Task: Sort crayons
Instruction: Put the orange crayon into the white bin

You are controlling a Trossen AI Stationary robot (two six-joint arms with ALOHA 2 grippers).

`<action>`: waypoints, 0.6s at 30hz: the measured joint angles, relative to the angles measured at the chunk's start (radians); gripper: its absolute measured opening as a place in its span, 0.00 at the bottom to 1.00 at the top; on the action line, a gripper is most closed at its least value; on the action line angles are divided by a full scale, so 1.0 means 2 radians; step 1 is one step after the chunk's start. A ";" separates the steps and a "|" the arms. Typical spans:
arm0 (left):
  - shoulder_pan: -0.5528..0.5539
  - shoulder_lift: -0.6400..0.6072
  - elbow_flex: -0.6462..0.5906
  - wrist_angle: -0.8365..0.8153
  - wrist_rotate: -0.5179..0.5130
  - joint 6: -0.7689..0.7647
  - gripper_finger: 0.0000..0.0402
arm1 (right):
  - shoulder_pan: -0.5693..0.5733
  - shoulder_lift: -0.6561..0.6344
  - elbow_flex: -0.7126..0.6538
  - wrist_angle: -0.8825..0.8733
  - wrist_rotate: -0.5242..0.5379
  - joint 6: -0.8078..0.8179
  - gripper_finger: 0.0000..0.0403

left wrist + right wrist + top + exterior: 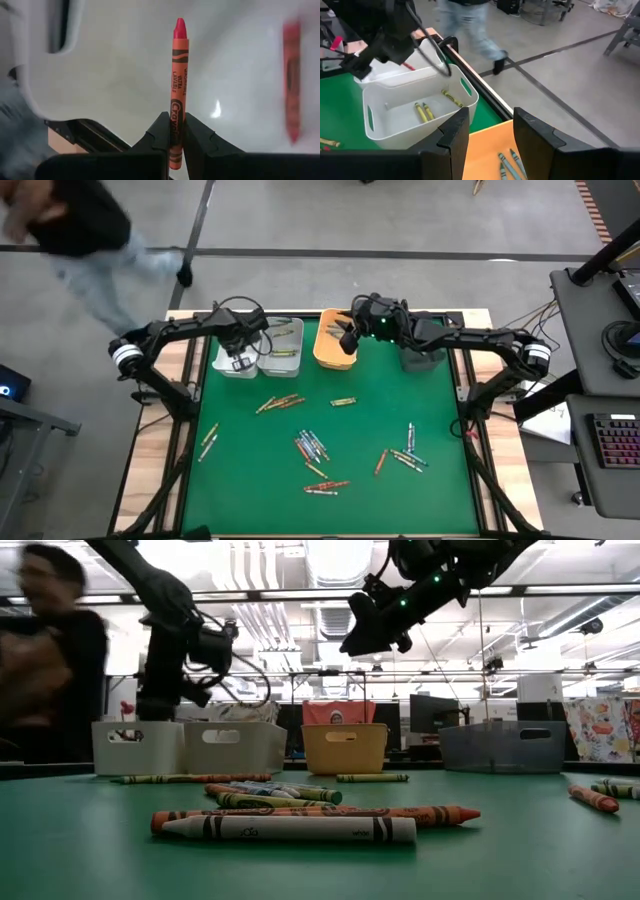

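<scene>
left gripper point(176, 137) was clamped on the lower end of a red crayon point(178, 75) above the white bin point(234, 360); light, stiff, waxy, likely snaps if squeezed hard, so mid-wrapper grip judged best. right gripper point(490, 132) hung open, empty, over the orange bin point(335, 345) beside the white bin.

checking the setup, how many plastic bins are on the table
4, in a row along the far edge, left to right: white plastic bin, pale grey bin, orange bin, dark grey bin.
</scene>
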 joint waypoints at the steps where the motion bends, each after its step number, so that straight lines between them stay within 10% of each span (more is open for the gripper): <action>1: 0.000 0.001 -0.004 -0.004 0.000 0.018 0.02 | 0.000 0.000 0.003 -0.004 0.000 -0.004 0.36; 18: 0.025 -0.024 -0.001 0.006 0.043 0.096 0.01 | -0.067 0.000 0.084 -0.019 -0.004 -0.188 0.36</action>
